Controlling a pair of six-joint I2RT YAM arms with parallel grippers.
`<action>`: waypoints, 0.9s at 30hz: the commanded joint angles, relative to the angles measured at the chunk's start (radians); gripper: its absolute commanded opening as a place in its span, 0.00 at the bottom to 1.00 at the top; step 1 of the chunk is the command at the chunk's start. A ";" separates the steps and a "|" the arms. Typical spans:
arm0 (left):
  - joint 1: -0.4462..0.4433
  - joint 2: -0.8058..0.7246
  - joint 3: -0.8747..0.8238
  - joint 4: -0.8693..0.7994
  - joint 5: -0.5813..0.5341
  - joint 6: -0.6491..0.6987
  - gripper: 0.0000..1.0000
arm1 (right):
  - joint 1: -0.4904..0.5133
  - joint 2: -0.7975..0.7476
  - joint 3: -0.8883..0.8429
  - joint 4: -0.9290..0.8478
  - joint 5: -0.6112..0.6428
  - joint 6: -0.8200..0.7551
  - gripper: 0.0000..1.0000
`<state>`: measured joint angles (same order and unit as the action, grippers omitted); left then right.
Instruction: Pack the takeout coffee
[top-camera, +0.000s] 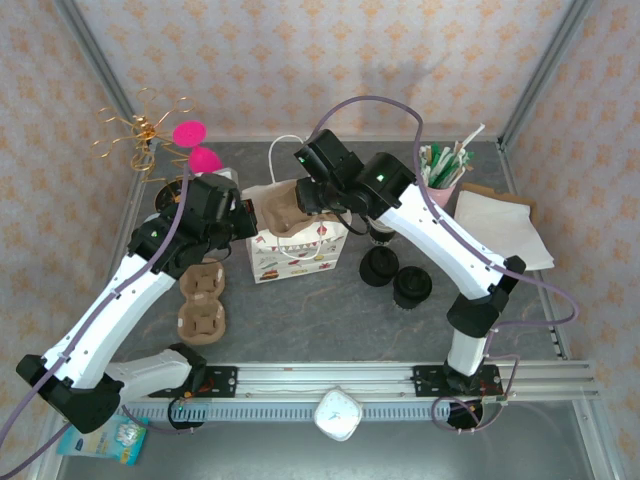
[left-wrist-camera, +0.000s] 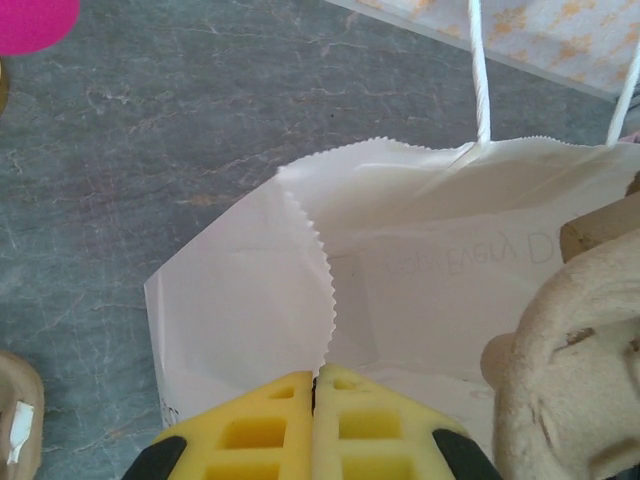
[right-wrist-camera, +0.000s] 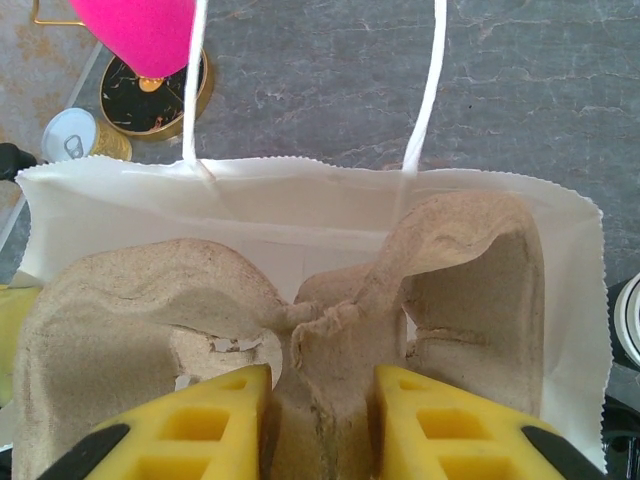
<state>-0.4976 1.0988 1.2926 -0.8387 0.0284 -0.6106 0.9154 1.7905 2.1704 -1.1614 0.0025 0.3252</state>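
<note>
The left pincer (left-wrist-camera: 315, 400) is clamping shut on the serrated top edge of the white paper bag (left-wrist-camera: 420, 260), its two yellow fingertips pressing together with the paper running into the seam between them. The bag is standing open just ahead of this pincer on the grey table (left-wrist-camera: 150, 120), and the edge of a pulp cup carrier (left-wrist-camera: 570, 370) is showing to the pincer's right, inside the bag's mouth.

The right pincer (right-wrist-camera: 320, 420) is gripping that carrier by its raised middle ridge, one yellow finger sitting on each side of the ridge. The carrier's two cup wells are spreading out to either side of the pincer, and it is sitting partly down in the bag. Ahead of the pincer, the bag's far wall is rising, with its white cord handle (right-wrist-camera: 425, 90) lying back over the table.

Seen from above, the two pincers are meeting over the bag's mouth, the left one at its left edge. Two black-topped round things (top-camera: 380, 265) are standing on the table just to the right of the right pincer and nearer the arm bases, outside the bag. I cannot tell which of them is the takeout coffee. A spare carrier (top-camera: 200, 300) is lying below the left pincer, on the table.
</note>
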 joint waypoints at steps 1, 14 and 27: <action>-0.007 -0.021 -0.010 0.040 0.031 -0.031 0.02 | 0.000 0.008 0.040 -0.026 -0.001 0.006 0.28; -0.023 -0.078 -0.072 0.071 0.060 -0.063 0.02 | -0.001 0.081 0.174 -0.046 0.014 0.046 0.29; -0.023 -0.093 -0.083 0.082 0.036 -0.074 0.02 | 0.000 0.064 0.025 -0.058 0.056 0.052 0.28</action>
<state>-0.5117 1.0267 1.2198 -0.7883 0.0742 -0.6662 0.9154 1.8656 2.2124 -1.1904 0.0074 0.3668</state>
